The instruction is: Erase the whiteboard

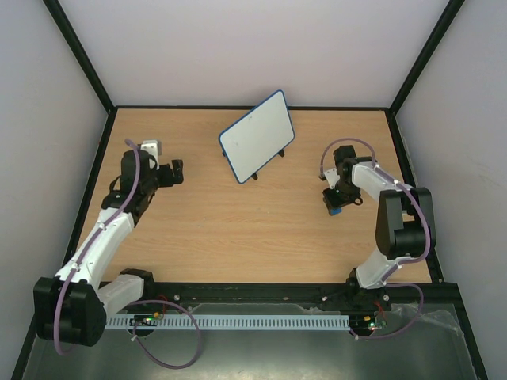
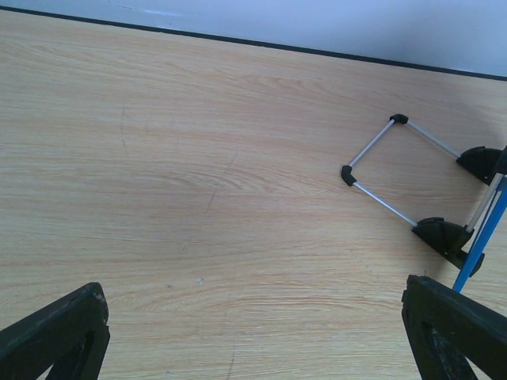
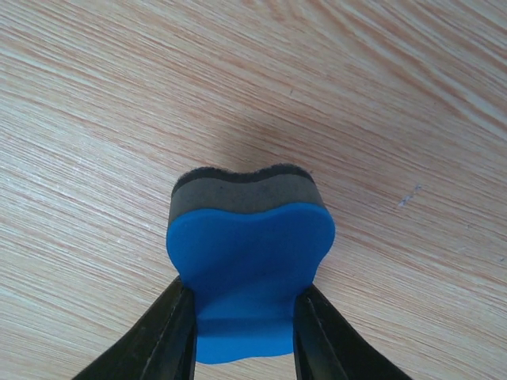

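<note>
The whiteboard (image 1: pixel 257 134) stands tilted on its black feet at the back middle of the table, its white face blank as far as I can see. In the left wrist view only its blue edge (image 2: pixel 483 237) and wire stand (image 2: pixel 380 158) show at the right. My right gripper (image 1: pixel 334 207) sits low over the table to the right of the board, shut on a blue eraser block (image 3: pixel 249 245) with a dark felt pad facing the wood; both fingers (image 3: pixel 170 332) press its sides. My left gripper (image 2: pixel 249 317) is wide open to the board's left, with nothing between its fingers.
The wooden table (image 1: pixel 238 229) is bounded by white walls with a black frame (image 1: pixel 79 55) on three sides. A black rail (image 1: pixel 253 291) holding the arm bases runs along the near edge.
</note>
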Available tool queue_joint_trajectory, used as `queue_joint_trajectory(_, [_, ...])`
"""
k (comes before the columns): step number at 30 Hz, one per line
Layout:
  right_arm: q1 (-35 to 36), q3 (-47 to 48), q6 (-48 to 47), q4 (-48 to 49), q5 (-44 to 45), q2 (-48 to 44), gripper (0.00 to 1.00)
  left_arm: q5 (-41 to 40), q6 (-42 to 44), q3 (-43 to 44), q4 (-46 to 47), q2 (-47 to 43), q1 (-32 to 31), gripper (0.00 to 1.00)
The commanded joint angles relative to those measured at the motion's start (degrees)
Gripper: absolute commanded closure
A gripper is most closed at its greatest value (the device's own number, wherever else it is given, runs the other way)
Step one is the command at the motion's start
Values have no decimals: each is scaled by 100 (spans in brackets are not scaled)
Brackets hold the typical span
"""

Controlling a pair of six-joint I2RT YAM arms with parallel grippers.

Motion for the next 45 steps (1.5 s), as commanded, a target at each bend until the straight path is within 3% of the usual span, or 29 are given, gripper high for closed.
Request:
queue_joint_trajectory(1, [-10, -9, 34, -7, 68, -36, 68, 167, -65, -76, 67, -38, 78, 0])
queue_joint_trajectory(10, [-9, 98, -16, -113, 189, -191, 45, 237, -65, -92, 77, -22, 109, 0])
queue_joint_trajectory(14, [-48, 645, 1, -179, 280, -463, 41, 228, -2, 73, -101, 42, 112, 0])
queue_joint_trajectory(21, [-123, 1086, 752, 1356, 58, -1223, 17, -330, 335, 640, -556, -39, 101, 0])
queue_joint_trajectory(30, [-123, -568, 2444, 4757, 58, -2219, 16, -802, 559, 770, -82, 74, 101, 0])
queue_joint_trajectory(45, [-123, -963, 2717, 5041, 328, -2846, 16, -783, 515, 171, 474, -138, 110, 0])
